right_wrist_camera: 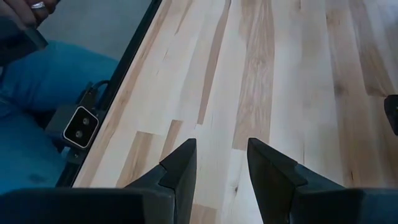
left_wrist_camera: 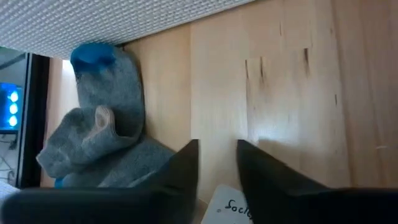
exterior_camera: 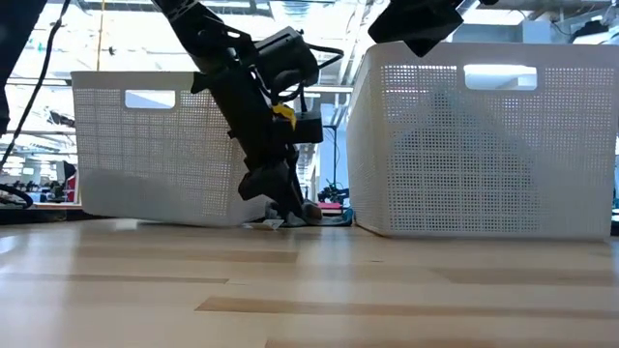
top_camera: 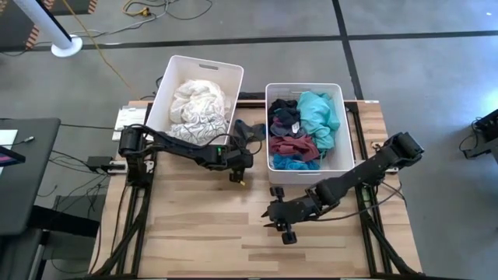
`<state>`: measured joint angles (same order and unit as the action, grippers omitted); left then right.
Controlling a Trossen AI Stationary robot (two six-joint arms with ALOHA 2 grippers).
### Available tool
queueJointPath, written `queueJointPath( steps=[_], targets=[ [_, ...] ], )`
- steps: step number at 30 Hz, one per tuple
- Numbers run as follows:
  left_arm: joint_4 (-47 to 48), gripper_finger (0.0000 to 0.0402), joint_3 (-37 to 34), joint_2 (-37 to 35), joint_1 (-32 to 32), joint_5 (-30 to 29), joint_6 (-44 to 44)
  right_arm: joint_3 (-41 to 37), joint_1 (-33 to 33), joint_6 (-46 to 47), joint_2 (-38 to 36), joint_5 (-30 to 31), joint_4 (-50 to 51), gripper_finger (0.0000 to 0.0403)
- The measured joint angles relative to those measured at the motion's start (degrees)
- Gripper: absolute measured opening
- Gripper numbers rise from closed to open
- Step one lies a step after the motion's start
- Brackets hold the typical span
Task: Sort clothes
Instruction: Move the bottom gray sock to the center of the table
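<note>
Left bin [top_camera: 173,74]: holds white and cream clothes [top_camera: 198,109], sorted.

Gap between bins: one grey sock [left_wrist_camera: 102,134] with a blue toe lies on the table [top_camera: 202,225], against the left bin; a second grey sock lies there too. Both appear unsorted.

Left gripper [top_camera: 236,162]: low beside the socks, fingers narrowly parted, nothing held.

Right bin [top_camera: 342,128]: teal, navy and maroon clothes [top_camera: 303,124], sorted.

Right gripper [top_camera: 278,218]: over bare table, fingers part open, empty.
</note>
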<state>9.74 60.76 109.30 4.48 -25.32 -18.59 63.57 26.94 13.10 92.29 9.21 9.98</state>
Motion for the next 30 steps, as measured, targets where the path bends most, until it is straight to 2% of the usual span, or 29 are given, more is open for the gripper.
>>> queueJointPath(
  steps=[4,7,14,22,26,30],
  targets=[
    [1.09,0.0016,-0.08,0.06,-1.19,-0.14,-1.83,0.0,0.07,0.0,0.0,0.0,-0.06,0.0159],
    [2.01,0.0004,-0.07,0.02,-2.53,-1.78,-2.42,0.0,0.07,-0.02,0.0,0.0,-0.2,0.0159],
    [8.49,0.0001,3.32,0.18,-6.36,-6.04,-2.82,0.0,0.44,-1.77,0.0,-0.02,-1.8,0.0159],
    [14.88,0.0004,8.03,-1.1,-9.21,-6.29,0.4,0.0,3.55,-9.76,0.0,-0.17,-13.24,0.0159],
    [17.61,0.0015,9.22,-4.32,-10.88,-7.01,1.02,0.01,3.84,-13.83,0.0,-0.07,-19.4,0.0159],
    [18.73,0.0024,9.37,-11.17,-13.14,-8.2,1.1,2.15,2.93,-17.5,0.0,0.07,-20.72,0.0159]
  ],
)
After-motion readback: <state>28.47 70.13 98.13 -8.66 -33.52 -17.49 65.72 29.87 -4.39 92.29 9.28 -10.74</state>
